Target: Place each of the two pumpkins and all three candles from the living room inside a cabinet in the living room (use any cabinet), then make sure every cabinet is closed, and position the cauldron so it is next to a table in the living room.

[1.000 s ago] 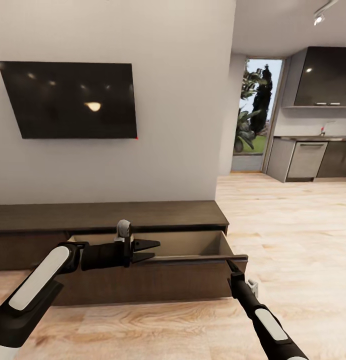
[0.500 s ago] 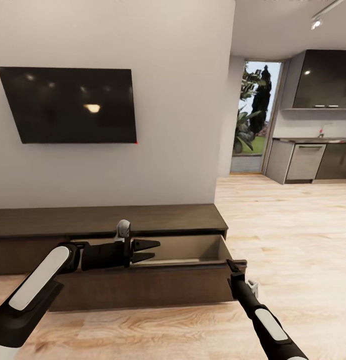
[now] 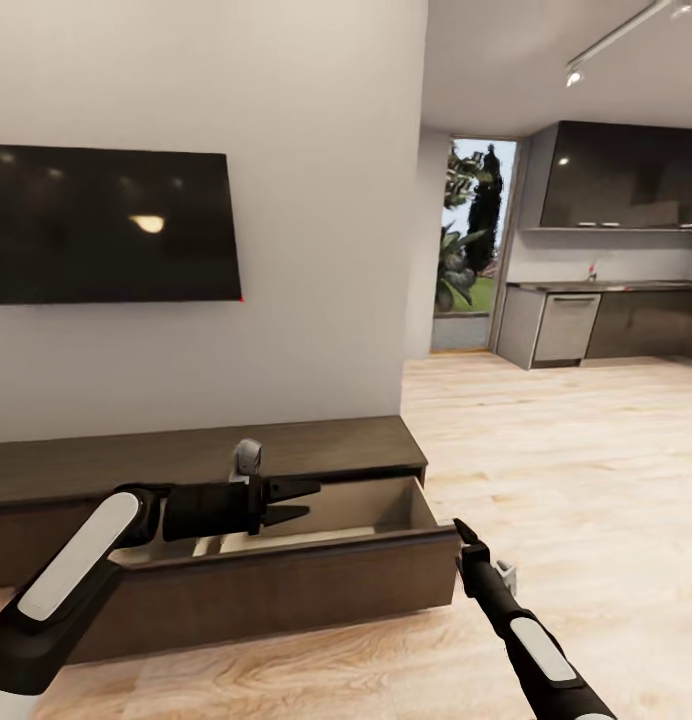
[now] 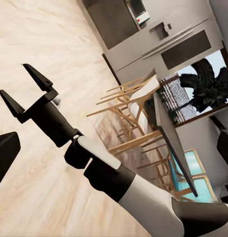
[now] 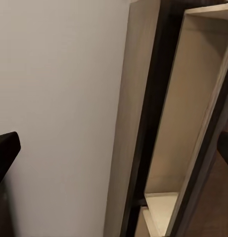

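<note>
The long low dark brown cabinet [image 3: 186,458] runs along the wall under the black TV, and its right drawer [image 3: 286,585] stands pulled out, showing a pale inside. My left gripper [image 3: 298,502] hovers open over that drawer, fingers pointing right, holding nothing. My right gripper [image 3: 462,532] sits just off the drawer's right front corner; the left wrist view shows this right gripper [image 4: 16,81] open and empty. In the right wrist view the cabinet [image 5: 138,123] and the open drawer [image 5: 193,98] are close. Pumpkins, candles and cauldron are out of view.
A black TV [image 3: 106,225] hangs on the grey wall. Pale wood floor [image 3: 566,460] stretches to the right toward a kitchen [image 3: 596,320] with dark units and a glass door. A dark dining table with wooden chairs [image 4: 138,113] appears in the left wrist view.
The whole picture has slid left and the cabinet now looks angled, so the camera has moved. Both arms keep their pose. The drawer stays open.
</note>
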`<state>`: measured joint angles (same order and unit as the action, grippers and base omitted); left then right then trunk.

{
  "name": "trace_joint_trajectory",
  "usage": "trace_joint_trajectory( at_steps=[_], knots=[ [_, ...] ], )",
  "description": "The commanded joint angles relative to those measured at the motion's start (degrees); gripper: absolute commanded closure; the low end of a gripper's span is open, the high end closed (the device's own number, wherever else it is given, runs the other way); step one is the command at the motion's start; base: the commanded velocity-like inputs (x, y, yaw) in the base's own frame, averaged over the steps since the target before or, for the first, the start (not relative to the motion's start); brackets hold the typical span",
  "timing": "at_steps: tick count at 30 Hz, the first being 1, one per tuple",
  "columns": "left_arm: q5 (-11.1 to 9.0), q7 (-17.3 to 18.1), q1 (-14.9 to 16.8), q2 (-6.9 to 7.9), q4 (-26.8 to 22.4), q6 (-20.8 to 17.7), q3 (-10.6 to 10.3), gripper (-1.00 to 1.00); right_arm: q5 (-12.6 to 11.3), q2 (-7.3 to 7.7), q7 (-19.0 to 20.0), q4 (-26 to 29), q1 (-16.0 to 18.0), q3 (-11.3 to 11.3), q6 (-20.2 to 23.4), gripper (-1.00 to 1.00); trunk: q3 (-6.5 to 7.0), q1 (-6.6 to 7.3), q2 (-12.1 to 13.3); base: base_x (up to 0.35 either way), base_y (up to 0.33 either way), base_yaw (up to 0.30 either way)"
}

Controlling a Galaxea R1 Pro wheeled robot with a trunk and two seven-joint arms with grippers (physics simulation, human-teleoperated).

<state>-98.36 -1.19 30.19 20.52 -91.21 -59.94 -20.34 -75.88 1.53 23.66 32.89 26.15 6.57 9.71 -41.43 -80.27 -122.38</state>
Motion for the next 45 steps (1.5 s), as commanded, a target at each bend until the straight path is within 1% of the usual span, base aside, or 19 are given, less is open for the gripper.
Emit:
trace_joint_trajectory(
  at_steps=[1,45],
  knots=[
    [-0.2,-0.1,0.0,0.05,0.0,-0.1,0.0,-1.0,-0.6,0.0,0.2,0.0,0.0,0.2,0.6,-1.0,0.19,0.23,0.4,0.0,0.0,-0.227],
    [-0.2,0.0,0.0,-0.04,0.0,-0.1,-0.1,-1.0,-0.7,0.23,0.2,-0.1,0.0,0.4,0.6,-1.0,10.99,9.9,18.0,0.0,0.0,-0.228]
  ],
)
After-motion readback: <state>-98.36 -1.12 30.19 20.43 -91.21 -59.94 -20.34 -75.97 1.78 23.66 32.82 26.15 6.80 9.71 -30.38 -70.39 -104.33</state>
